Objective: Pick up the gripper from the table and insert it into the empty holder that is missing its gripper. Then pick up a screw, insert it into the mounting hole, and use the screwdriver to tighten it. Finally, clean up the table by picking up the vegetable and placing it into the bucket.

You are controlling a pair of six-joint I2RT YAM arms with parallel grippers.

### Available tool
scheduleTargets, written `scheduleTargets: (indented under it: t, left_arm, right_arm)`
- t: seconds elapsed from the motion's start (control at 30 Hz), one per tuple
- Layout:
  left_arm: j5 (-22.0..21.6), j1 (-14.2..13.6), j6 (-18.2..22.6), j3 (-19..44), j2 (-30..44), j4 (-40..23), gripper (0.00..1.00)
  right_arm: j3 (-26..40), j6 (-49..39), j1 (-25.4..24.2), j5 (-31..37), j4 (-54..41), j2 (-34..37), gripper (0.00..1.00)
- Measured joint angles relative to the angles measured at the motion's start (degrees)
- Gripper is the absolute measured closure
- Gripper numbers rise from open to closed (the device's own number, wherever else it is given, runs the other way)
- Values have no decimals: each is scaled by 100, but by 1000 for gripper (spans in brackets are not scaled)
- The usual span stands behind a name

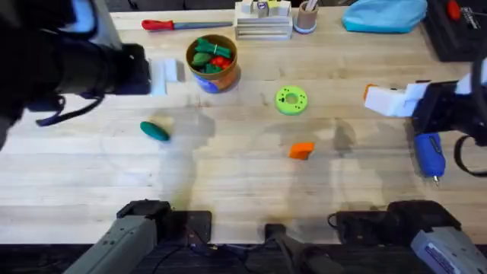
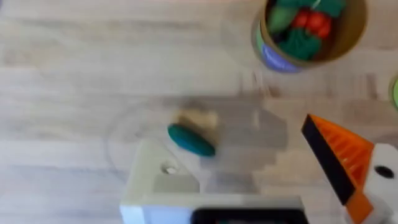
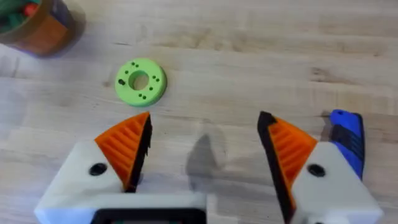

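Here, gripper (image 1: 301,151) on table, apart from jaws

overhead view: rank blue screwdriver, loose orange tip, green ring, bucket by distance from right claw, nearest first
1. Screwdriver, just below the right claw, toward the bases.
2. Green ring, toward table centre.
3. Loose orange tip; close call with the ring.
4. Bucket, farthest, toward the left.

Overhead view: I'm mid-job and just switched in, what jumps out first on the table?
The loose orange gripper lies alone near the table's middle, below the bright-green ring disc. The bucket, already holding green and red toy vegetables, stands toward the back, with the dark-green vegetable lying on the wood in front of it to the left. The blue screwdriver lies at the right under the right arm.
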Motion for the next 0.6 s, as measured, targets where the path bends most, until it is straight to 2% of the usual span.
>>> scheduleTargets:
  t: [0.07, 0.13, 0.2, 0.27, 0.37, 0.47, 0.53, 0.57, 0.6]
  left_arm:
    - [55, 7, -312, -2, 225, -278, 10]
    - [100, 78, -841, -18, 406, -405, 10]
    - [116, 264, -1517, -159, 523, -380, 10]
    - [114, 550, -2239, -536, 565, -188, 10]
    - [262, 1066, -2969, -1367, 618, 388, 10]
    - [728, 1587, -3354, -2148, 805, 1075, 8]
    - [973, 1826, -3511, -2488, 954, 1387, 10]
    - [1083, 1917, -3584, -2617, 1043, 1514, 89]
    - [1157, 1969, -3585, -2690, 1120, 1595, 240]
  right_arm:
    - [0, 0, 0, 0, -11, 104, 10]
    - [0, 0, 0, 0, -14, 133, 10]
    - [0, 2, 0, 0, -9, 125, 10]
    - [0, 1, 0, 0, -1, 122, 10]
    - [0, 0, 0, 0, 9, 122, 10]
    - [0, 2, 0, 0, 9, 122, 11]
    - [0, 0, 0, 0, 15, 122, 11]
    - [0, 0, 0, 0, 23, 122, 10]
    - [0, 0, 0, 0, 43, 122, 10]
